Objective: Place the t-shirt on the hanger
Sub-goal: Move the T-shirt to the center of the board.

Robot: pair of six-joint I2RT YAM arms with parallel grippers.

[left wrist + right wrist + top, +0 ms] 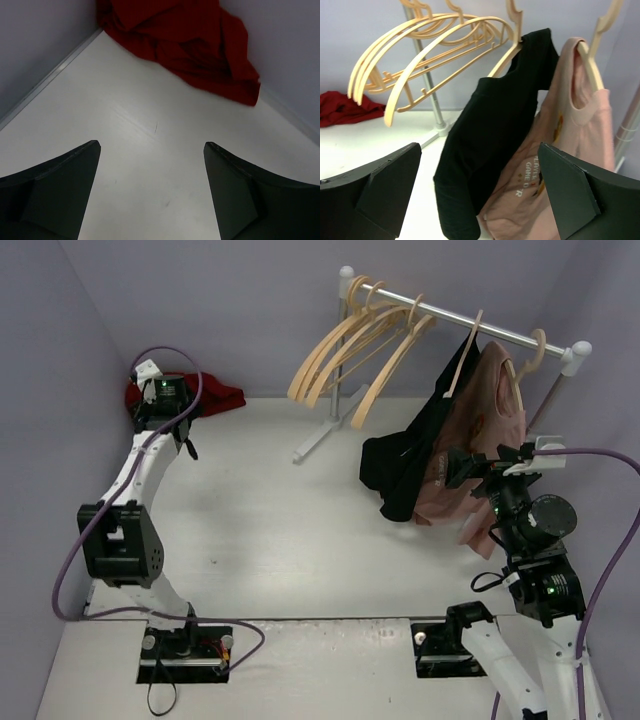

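The t-shirt (225, 398) is being shown crumpled in the table's (280, 530) far left corner. The left gripper (152, 145) is being held spread open just short of it, grasping nothing. The right gripper (477, 145) is being held wide apart, empty, facing the black garment (400, 465) hanging beside the bare hangers (322, 355).

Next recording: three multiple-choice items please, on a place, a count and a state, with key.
1. Where is the dark red t-shirt? A hung up; B crumpled in the table's far left corner; C held in a claw.
2. How many garments hang on the rack? A one; B two; C three.
3. The left claw is: A open, empty; B shut on cloth; C shut, empty.
Key: B, bunched in that corner; B, black garment and pink printed shirt; A, jaws stand apart over bare table.
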